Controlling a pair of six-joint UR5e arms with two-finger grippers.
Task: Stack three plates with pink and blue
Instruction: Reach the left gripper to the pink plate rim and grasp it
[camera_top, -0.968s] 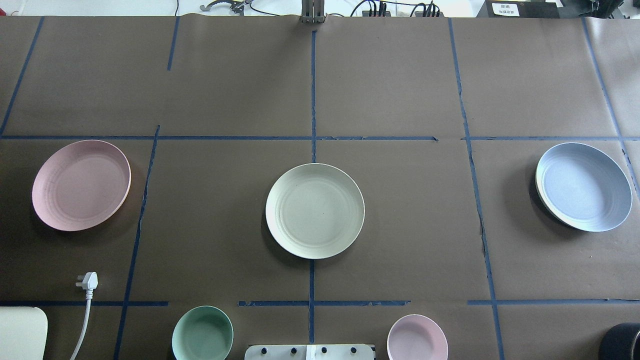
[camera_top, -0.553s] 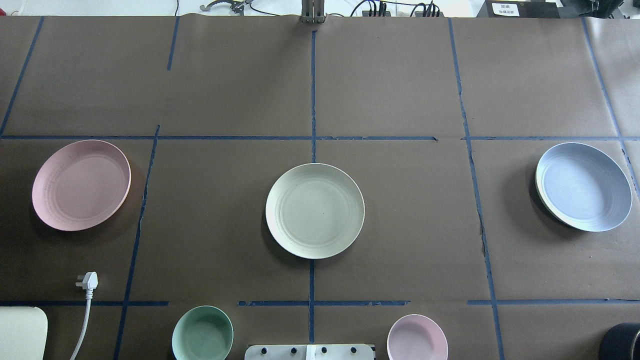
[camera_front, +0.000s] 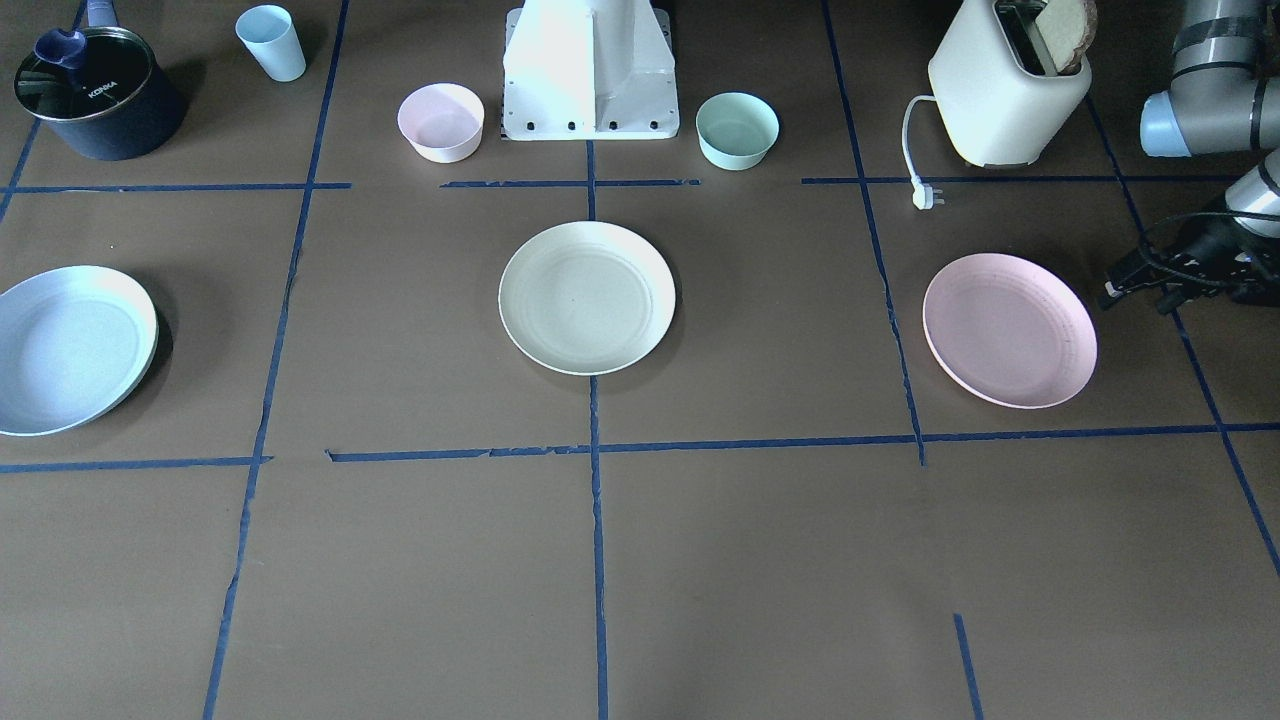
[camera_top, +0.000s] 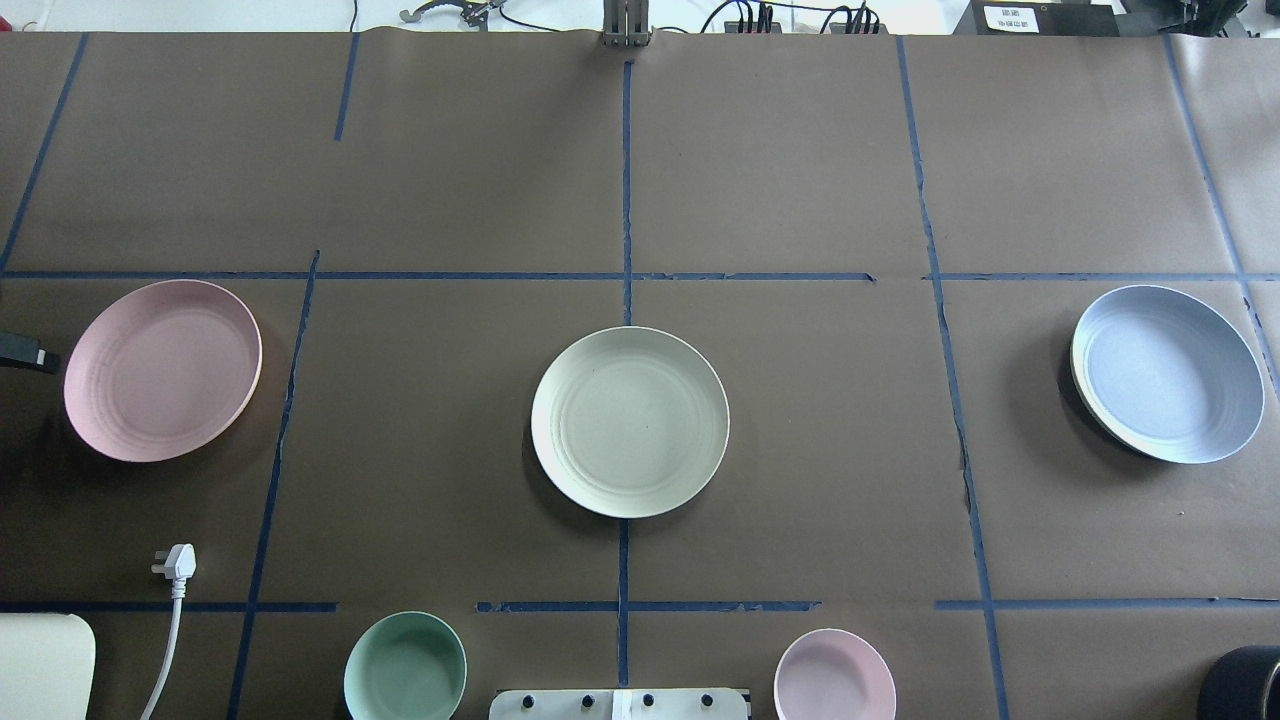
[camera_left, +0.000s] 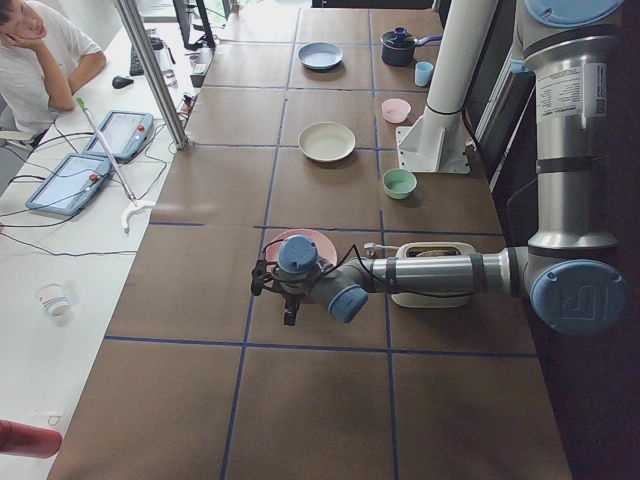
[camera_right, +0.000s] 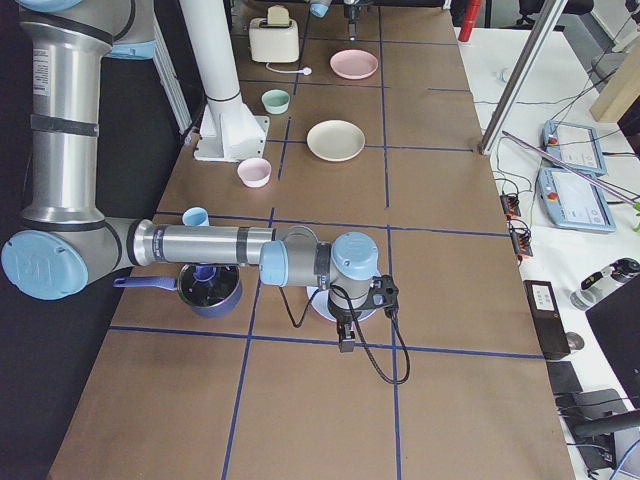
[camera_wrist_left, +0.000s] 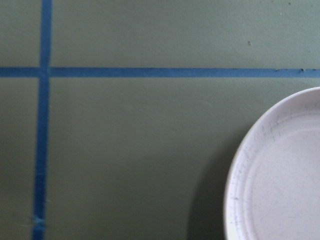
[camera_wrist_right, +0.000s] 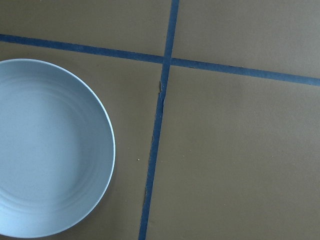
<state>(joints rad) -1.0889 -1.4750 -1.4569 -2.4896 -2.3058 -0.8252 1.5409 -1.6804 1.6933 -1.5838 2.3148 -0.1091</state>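
Note:
Three plates lie apart on the brown table: the cream plate (camera_top: 630, 422) in the middle, the pale pink plate (camera_top: 162, 370) on the left, the pale blue plate (camera_top: 1167, 373) on the right. My left gripper (camera_front: 1135, 290) hovers just outside the pink plate (camera_front: 1009, 329); only its black tip (camera_top: 22, 351) shows at the overhead view's left edge. It is open. The left wrist view shows the pink plate's rim (camera_wrist_left: 280, 175). My right gripper (camera_right: 345, 335) hangs by the blue plate (camera_wrist_right: 50, 150); it is open.
A small mint bowl (camera_top: 405, 667) and a small pink bowl (camera_top: 834, 675) stand near the robot base (camera_front: 590, 70). A toaster (camera_front: 1008, 85) with its loose plug (camera_top: 176, 562) is in front of the pink plate. A dark pot (camera_front: 95, 95) and a blue cup (camera_front: 271, 42) stand in front of the blue plate.
The black tip of my left gripper has come into the overhead view at the left edge, beside the pink plate. The plates have not moved.

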